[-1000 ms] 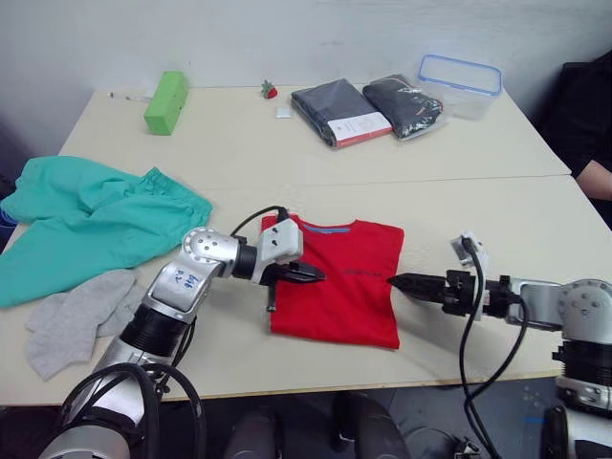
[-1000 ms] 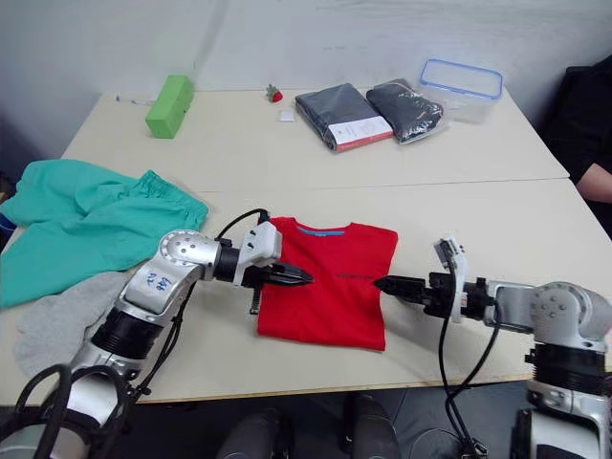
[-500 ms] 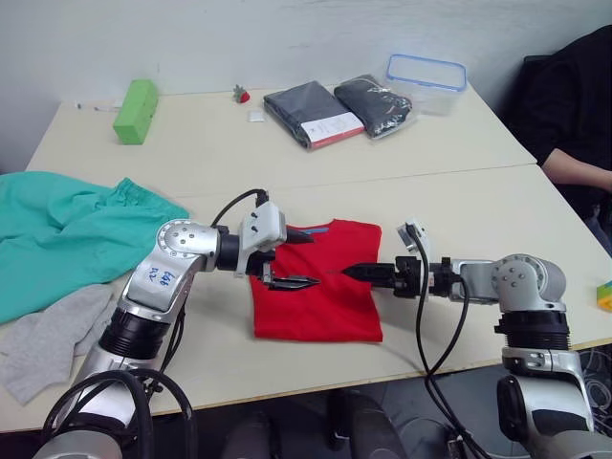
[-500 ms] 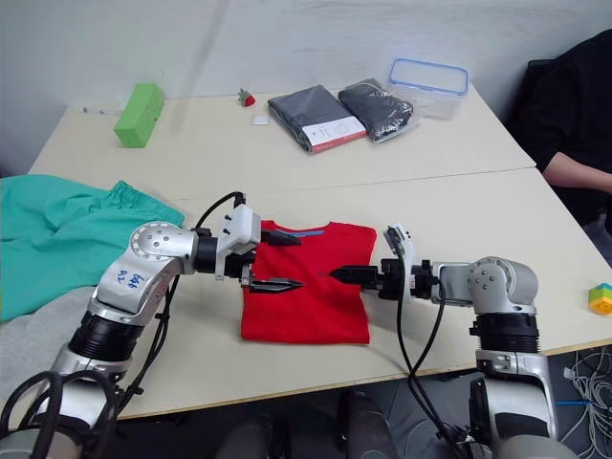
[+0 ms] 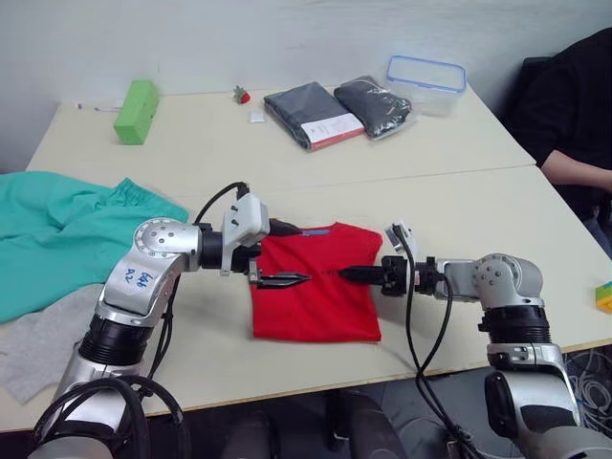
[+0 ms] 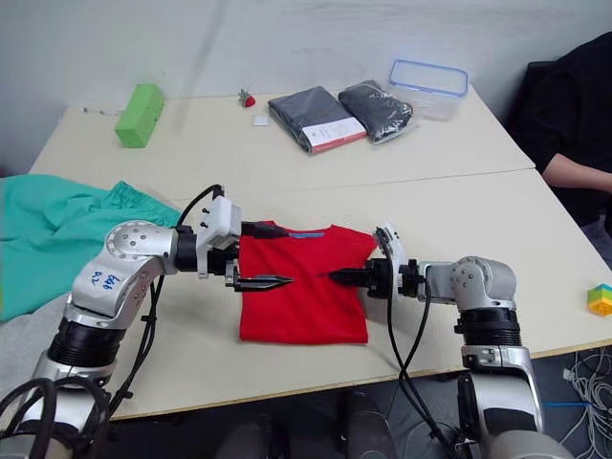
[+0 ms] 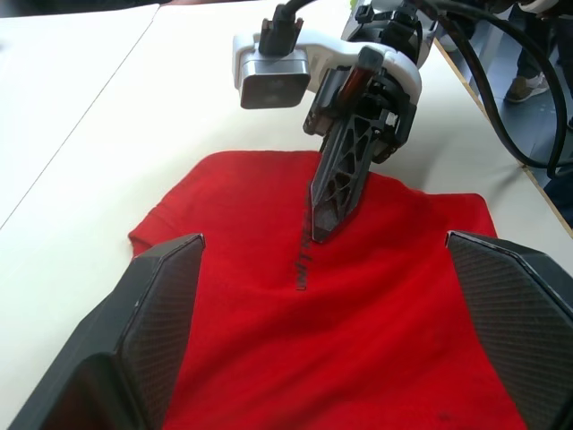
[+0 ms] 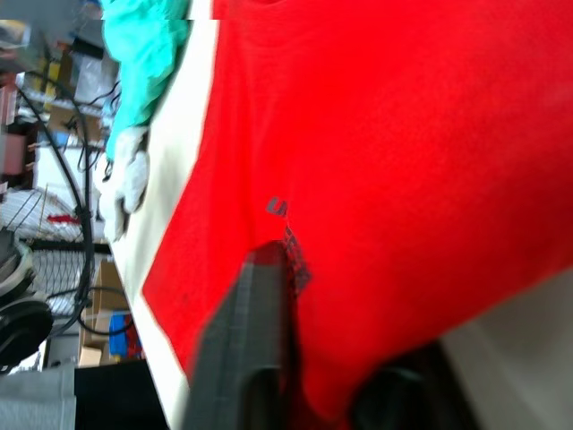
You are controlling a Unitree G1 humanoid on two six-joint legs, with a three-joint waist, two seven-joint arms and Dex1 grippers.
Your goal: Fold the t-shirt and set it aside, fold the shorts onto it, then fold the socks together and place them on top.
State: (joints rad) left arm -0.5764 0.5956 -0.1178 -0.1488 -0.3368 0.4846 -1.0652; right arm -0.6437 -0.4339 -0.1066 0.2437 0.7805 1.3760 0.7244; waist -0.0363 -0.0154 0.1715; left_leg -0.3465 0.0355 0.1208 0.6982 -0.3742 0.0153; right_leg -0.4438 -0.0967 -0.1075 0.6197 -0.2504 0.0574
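Lying flat at centre frame near the front edge of the table (image 5: pixel 459 206), the t-shirt (image 5: pixel 316 296) appeared as a folded red block, its blue neckband toward the far side of the table and its long axis running from near edge to far edge. A line of dark print crossed its middle.

The left gripper (image 5: pixel 282 256) reached in from the left of the frame over the shirt's upper left corner; its two black fingers (image 7: pixel 157 309) were spread wide apart, empty, one over the collar edge and one lower over the cloth. The right gripper (image 5: pixel 356 273) reached in from the right, level with the print; its fingers were closing into a single narrow point with a pinch of the red cloth between them, the tip resting on the shirt's middle. The two grippers pointed toward each other, near but apart.

The shorts (image 5: pixel 67 234) lay crumpled at the left edge of the frame, well apart from the shirt. The socks (image 5: pixel 29 335) lay at lower left, just beside the shorts.

Toward the far side of the table stood a green block (image 5: pixel 136 98) at upper left, two dark packaged garments (image 5: pixel 339 107) at upper centre, and a clear lidded container (image 5: pixel 426 78) beside them. A person's dark sleeve (image 5: pixel 574 115) showed at the right edge.
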